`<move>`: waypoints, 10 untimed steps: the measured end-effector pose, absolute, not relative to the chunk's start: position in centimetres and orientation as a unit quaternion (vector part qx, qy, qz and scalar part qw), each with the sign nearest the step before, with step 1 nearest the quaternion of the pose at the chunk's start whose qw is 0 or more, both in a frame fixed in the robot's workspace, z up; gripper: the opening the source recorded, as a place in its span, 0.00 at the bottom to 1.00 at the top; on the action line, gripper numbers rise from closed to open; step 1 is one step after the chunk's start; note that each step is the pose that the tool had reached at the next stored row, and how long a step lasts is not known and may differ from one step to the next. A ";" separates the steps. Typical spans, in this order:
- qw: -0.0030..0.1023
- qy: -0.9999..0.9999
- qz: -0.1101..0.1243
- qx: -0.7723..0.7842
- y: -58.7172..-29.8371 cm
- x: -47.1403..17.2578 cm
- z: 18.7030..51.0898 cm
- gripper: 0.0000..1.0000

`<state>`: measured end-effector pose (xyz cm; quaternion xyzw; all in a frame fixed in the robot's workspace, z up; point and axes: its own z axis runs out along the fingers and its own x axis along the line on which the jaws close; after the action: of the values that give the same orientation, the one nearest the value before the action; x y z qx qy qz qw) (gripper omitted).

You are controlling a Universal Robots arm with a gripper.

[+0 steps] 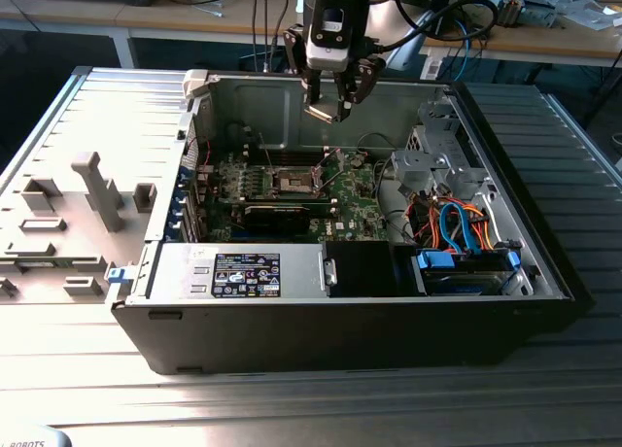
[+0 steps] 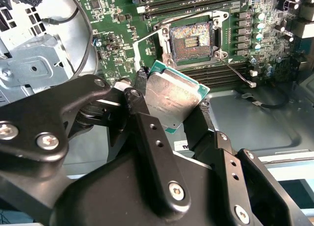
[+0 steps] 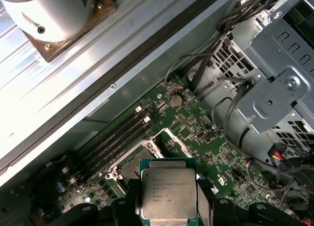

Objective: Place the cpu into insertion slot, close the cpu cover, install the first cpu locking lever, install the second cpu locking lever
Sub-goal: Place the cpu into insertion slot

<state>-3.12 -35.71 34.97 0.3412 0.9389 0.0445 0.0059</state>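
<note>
My gripper (image 1: 330, 105) hangs above the open computer case, over the back part of the green motherboard (image 1: 355, 199). It is shut on the cpu (image 2: 174, 100), a flat square chip with a silver-grey top, gripped at two opposite edges between the black fingers (image 2: 140, 96). The first wrist view shows the cpu (image 3: 169, 194) from above, held clear of the board. Below lies the insertion slot (image 2: 191, 38), its tan and dark pin field bare, also seen at the board's middle (image 1: 292, 182). The cpu cover (image 3: 172, 139) stands tilted up beside the slot.
A long black card (image 1: 277, 214) lies in front of the slot. Memory slots (image 2: 196, 0) run beside it. A metal drive cage (image 1: 442, 155) and bundled cables (image 1: 462, 223) fill the exterior view's right. Case walls (image 1: 253, 102) ring the board. A grey fixture tray (image 1: 68, 214) sits outside.
</note>
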 end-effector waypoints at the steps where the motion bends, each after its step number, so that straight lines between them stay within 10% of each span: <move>1: 0.006 0.939 0.044 0.342 -35.7 -3.1 35.0 0.55; 10: 0.006 0.937 0.044 0.347 -35.7 -3.1 35.0 0.55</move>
<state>-3.12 -35.71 34.97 0.3473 0.9367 0.0444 0.0062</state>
